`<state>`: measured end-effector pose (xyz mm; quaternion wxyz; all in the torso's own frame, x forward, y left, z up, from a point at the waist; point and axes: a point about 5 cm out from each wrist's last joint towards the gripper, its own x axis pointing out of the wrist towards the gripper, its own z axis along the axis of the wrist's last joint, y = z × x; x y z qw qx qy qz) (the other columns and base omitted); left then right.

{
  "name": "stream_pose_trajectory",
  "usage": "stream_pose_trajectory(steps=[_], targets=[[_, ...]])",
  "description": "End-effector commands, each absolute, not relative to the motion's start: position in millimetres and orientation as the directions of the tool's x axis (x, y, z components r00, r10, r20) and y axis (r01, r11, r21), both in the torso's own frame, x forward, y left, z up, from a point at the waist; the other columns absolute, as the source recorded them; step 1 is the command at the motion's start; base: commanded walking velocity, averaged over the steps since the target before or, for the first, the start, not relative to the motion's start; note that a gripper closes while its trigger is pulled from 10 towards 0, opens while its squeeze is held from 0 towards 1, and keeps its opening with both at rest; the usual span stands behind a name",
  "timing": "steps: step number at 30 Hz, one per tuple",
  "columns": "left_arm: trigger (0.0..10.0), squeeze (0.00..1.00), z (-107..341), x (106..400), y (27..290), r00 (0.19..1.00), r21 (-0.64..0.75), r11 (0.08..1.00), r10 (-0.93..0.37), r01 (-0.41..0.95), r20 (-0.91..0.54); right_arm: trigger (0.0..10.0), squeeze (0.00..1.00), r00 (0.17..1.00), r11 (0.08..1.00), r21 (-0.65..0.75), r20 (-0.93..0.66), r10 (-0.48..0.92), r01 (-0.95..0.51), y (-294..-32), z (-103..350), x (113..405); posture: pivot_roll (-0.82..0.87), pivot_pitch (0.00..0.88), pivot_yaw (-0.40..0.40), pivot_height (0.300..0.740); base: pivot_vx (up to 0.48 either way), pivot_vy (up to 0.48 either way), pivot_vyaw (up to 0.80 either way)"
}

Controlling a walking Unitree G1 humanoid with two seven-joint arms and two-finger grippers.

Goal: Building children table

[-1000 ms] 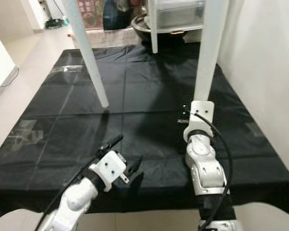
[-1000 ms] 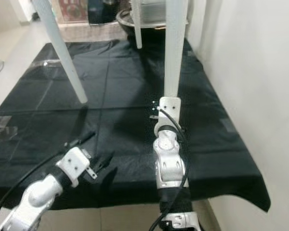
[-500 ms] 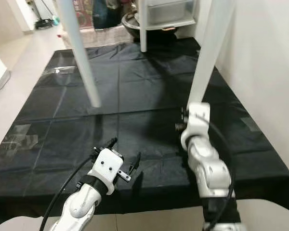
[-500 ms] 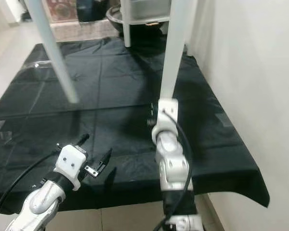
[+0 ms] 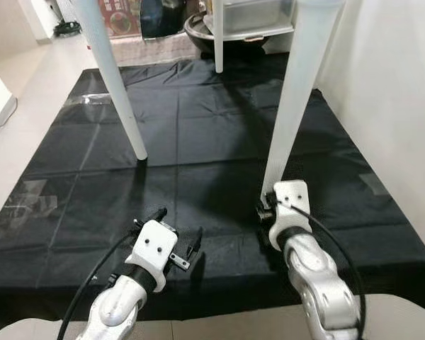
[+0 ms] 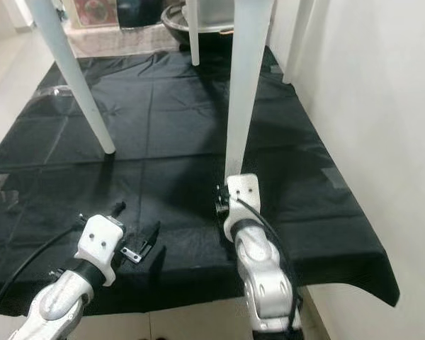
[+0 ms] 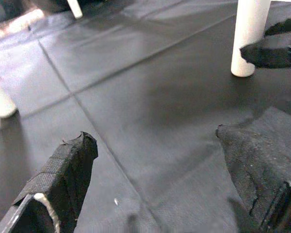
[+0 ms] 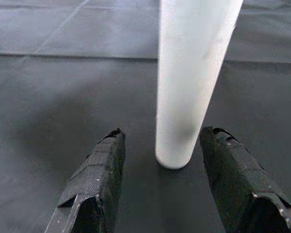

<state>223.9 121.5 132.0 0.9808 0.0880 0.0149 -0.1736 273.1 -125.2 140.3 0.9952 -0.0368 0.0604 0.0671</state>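
Stood on a black sheet (image 5: 198,142) spread over a table: three white table legs, the near right leg (image 5: 290,113) planted just ahead of the right hand (image 8: 160,194), the left leg (image 5: 117,85) further off to the left, a third leg (image 5: 217,39) at the back. Right hand low over the sheet, fingers (image 8: 94,189) spread wide to either side of the near leg's foot, not touching it. Left hand (image 5: 176,237) held just above the sheet near its front edge, fingers (image 7: 63,170) wide apart, empty. Behind the sheet, a dark bowl (image 5: 202,25) and a grey storage bin (image 5: 258,13). White wall (image 5: 389,106) close along the right side, pale floor (image 5: 35,78) to the left.
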Motion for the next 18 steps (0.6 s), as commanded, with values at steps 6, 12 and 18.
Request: stream_pose_trajectory(steps=[6, 12, 18], targets=[[10.0, 0.00, 125, 211, 121, 0.936, 0.089, 0.935, -0.332, 0.343, -0.120, 10.0, 0.00, 0.984, 0.984, -0.048, -0.062, 0.168, -0.171, -126, 142, 253, 0.07, 0.123, 0.009, 0.740, 0.000, 0.000, 0.00], [10.0, 0.00, 121, 205, 120, 0.938, 0.061, 0.941, -0.322, 0.332, -0.132, 10.0, 0.00, 0.973, 0.974, -0.032, -0.064, 0.223, -0.225, -124, 135, 245, 0.06, 0.098, 0.000, 0.740, 0.000, 0.000, 0.00], [10.0, 0.00, 115, 205, 120, 0.940, 0.045, 0.946, -0.311, 0.320, -0.142, 10.0, 0.00, 0.964, 0.967, -0.007, -0.084, 0.253, -0.255, -120, 127, 243, 0.05, 0.080, -0.006, 0.740, 0.000, 0.000, 0.00]])
